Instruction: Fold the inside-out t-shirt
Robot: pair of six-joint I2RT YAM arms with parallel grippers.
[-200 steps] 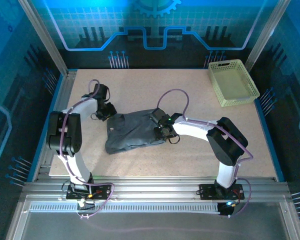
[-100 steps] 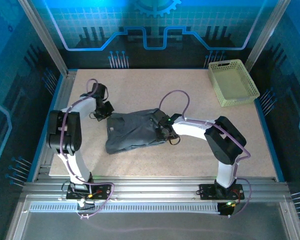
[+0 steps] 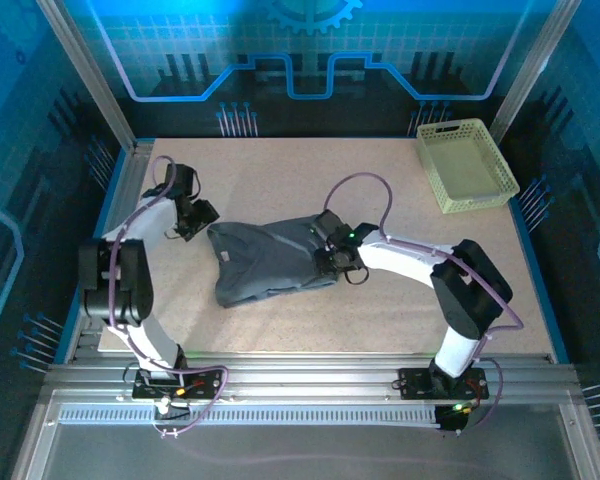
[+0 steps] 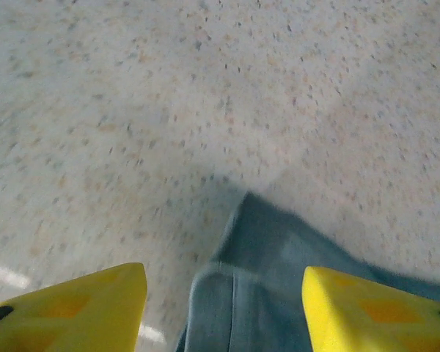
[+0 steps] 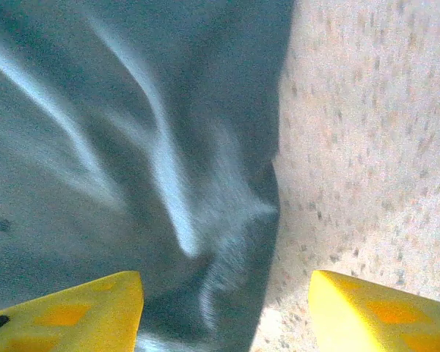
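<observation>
The inside-out t-shirt (image 3: 265,262) lies crumpled, dark slate-grey, in the middle of the table. My left gripper (image 3: 196,214) hangs just beyond its upper left corner. In the left wrist view its yellow fingers (image 4: 95,304) stand wide apart, and a hemmed corner of the t-shirt (image 4: 279,286) lies flat between them, so this left gripper (image 4: 224,308) is open. My right gripper (image 3: 329,251) is over the shirt's right edge. It is open too, right gripper (image 5: 224,308) straddling the edge of the t-shirt (image 5: 132,147), one finger (image 5: 381,312) over bare table.
A pale yellow-green plastic basket (image 3: 465,166) sits at the back right corner. Speckled tabletop (image 3: 280,170) stretches behind the shirt and to its right. Metal frame rails (image 3: 120,190) border the table on the left.
My left gripper shut, drew the shirt's upper left corner out to the left, then opened and let it go. The left arm swung left. The right gripper barely shifted.
</observation>
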